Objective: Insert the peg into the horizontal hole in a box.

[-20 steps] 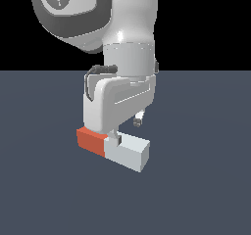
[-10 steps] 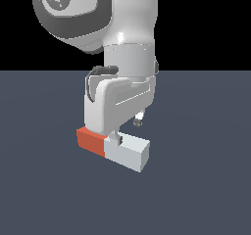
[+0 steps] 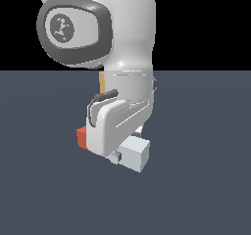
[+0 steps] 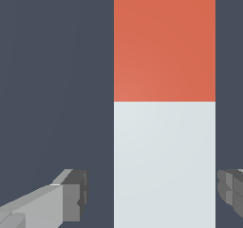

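2 fingers (image 4: 71, 194) apparently straddle peg (image 4: 164, 127), untouching.

Counter (image 3: 206, 180): we record one flat surface of uniform dark slate blue, plain, unmarked and without seams, filling the lower part of the exterior view and meeting the backdrop along a straight, level edge. In the wrist view we find the same slate blue (image 4: 52, 80), equally even in tone. Backdrop (image 3: 206, 23): we note solid black above that edge, featureless. Walls, windows, furniture: we can make out none. Light: we see soft, even illumination and no distinct cast shadows on the counter.
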Controlling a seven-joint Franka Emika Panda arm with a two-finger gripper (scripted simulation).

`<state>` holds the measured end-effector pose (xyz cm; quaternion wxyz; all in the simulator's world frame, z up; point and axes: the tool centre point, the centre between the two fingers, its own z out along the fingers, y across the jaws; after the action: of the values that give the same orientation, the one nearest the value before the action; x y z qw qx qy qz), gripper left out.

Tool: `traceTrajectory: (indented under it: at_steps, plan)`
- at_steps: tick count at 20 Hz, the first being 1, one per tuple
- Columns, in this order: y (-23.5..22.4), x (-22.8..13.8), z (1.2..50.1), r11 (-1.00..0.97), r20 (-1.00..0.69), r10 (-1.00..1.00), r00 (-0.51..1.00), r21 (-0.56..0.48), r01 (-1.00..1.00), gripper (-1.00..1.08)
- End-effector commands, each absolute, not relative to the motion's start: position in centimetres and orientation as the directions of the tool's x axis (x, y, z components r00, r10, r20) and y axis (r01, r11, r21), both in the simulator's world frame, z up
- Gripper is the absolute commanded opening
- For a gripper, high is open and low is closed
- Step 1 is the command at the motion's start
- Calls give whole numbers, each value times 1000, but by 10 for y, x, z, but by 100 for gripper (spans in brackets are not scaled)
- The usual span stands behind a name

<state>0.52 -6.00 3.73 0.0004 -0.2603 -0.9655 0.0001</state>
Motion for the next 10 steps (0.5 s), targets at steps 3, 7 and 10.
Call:
traceTrajectory:
  at_steps: [3,7,10]
  plan:
    - [-60,6,25,864,0,503,-864,0,503,100]
    - [-60,6,24,864,0,503,-864,0,503,-100]
    - [-60,6,24,864,0,503,-864,0,503,-100]
